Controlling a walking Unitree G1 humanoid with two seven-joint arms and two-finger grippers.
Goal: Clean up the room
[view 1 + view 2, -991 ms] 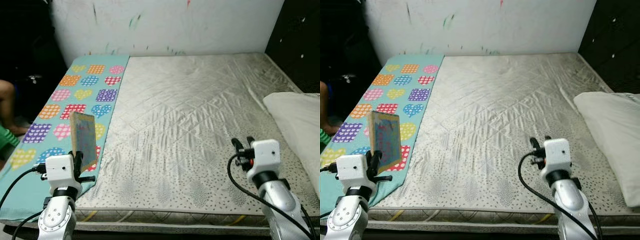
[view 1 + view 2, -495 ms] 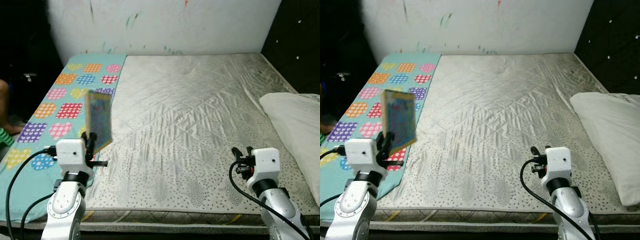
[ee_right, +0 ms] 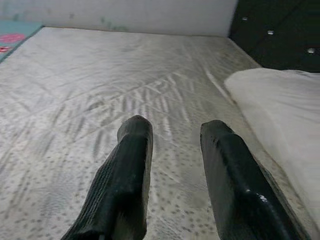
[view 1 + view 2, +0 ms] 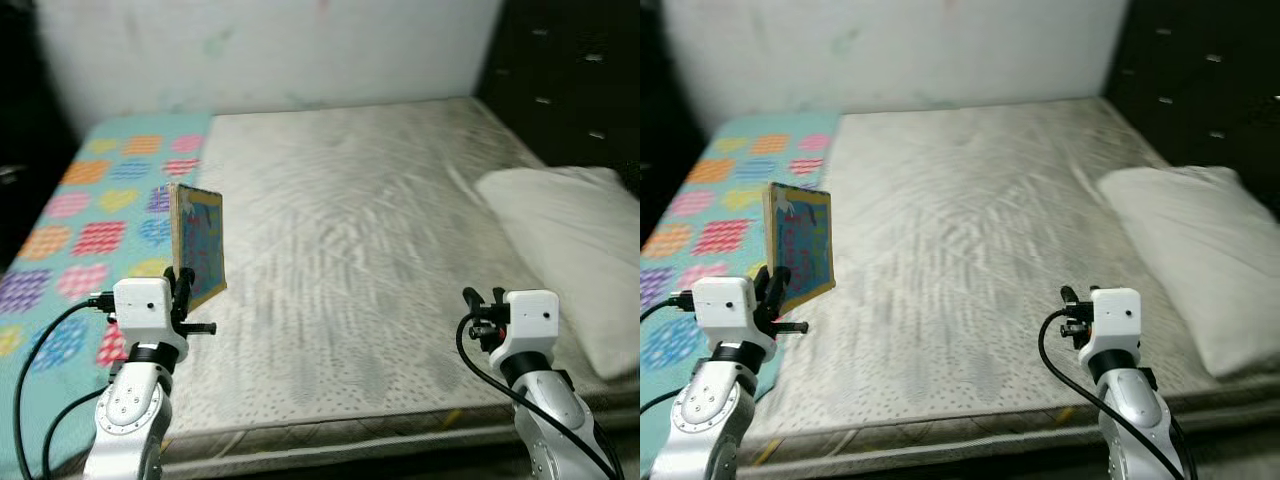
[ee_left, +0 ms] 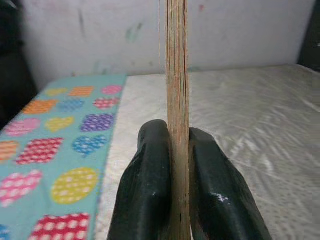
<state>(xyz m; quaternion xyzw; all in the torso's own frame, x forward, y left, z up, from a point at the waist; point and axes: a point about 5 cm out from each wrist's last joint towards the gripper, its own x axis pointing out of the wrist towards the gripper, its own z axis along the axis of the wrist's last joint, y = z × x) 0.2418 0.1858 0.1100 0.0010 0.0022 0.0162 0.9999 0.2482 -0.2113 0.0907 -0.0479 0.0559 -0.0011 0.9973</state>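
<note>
A thin picture book [image 4: 198, 244] with a yellow border stands upright and edge-on, held above the left side of the bed. My left gripper [image 5: 176, 150] is shut on the book's lower edge [image 5: 177, 100], one black finger on each side. My right gripper [image 3: 172, 150] is open over the bare mattress [image 4: 350, 230] near its front right, with nothing between its fingers [image 3: 131, 165].
A teal cloth with coloured hearts [image 4: 90, 210] covers the bed's left strip. A white pillow [image 4: 565, 245] lies at the right edge. A white wall [image 4: 270, 45] runs behind the bed, and a dark tufted panel [image 4: 570, 80] stands at the right.
The camera has swung to the right, so the bed and pillow have shifted left in view. My left gripper still holds the book upright. The right arm has hardly moved.
</note>
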